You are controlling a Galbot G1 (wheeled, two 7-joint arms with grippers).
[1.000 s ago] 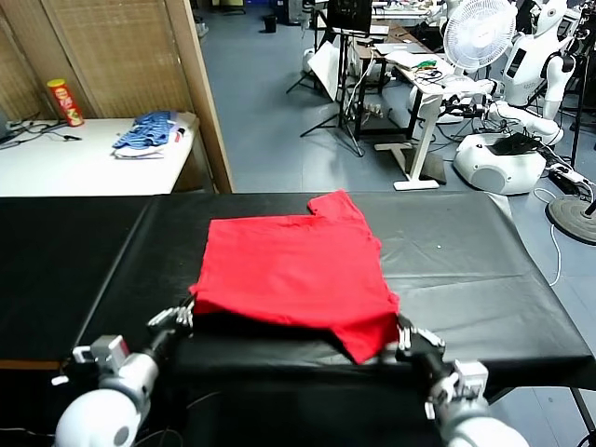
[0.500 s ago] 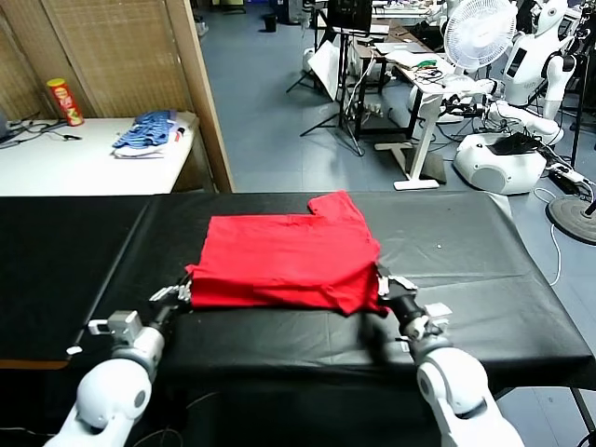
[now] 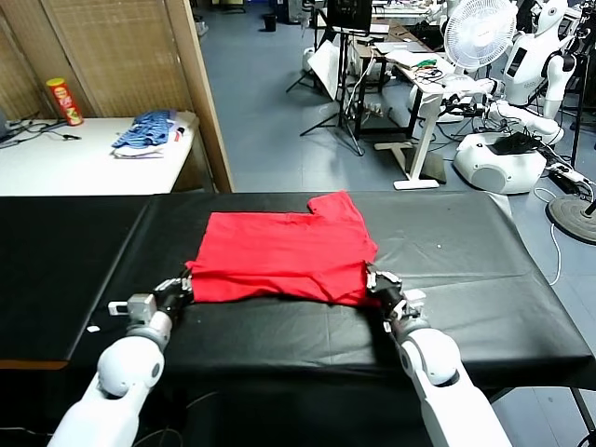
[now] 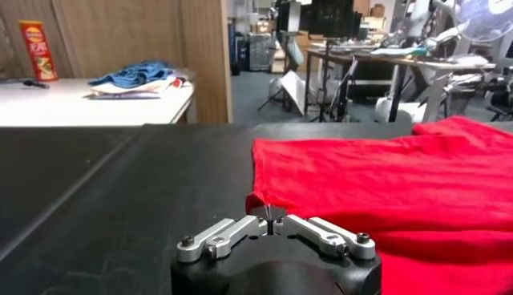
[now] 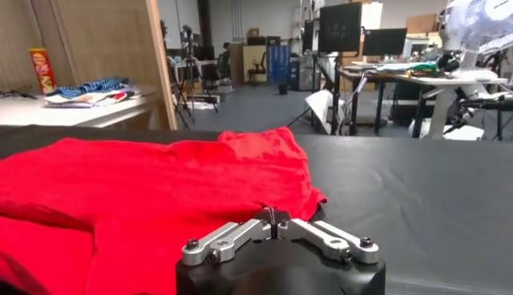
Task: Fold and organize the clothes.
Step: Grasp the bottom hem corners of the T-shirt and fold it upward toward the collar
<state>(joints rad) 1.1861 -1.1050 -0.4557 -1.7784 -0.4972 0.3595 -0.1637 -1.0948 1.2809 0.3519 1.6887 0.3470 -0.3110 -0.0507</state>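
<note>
Shirt: the bright red short-sleeved cotton T-shirt (image 3: 284, 256) lies doubled over at the centre of the table, soft and matte, roughly rectangular, plain side up, one sleeve poking out toward 1 o'clock.
Fold: the near hem shows stacked layers with gentle ripples, clear in the left wrist view (image 4: 417, 192) and the right wrist view (image 5: 160, 192).
Table: the black, faintly glossy sheet-covered table (image 3: 466, 270) shows creases at 3 o'clock of the shirt.
Left gripper: the left gripper (image 3: 183, 283), silver links on a black body, sits at the shirt's 8 o'clock corner, fingertips clenched on a pinch of red cloth (image 4: 269, 212).
Right gripper: the right gripper (image 3: 375, 279) is at the 4 o'clock corner, tips drawn together on the red edge (image 5: 275, 215).
Background: a blue-and-white pile of folded fabric (image 3: 147, 133) and a tall red cylindrical can (image 3: 65, 101) rest on a white side table (image 3: 84, 168) at 10 o'clock.
</note>
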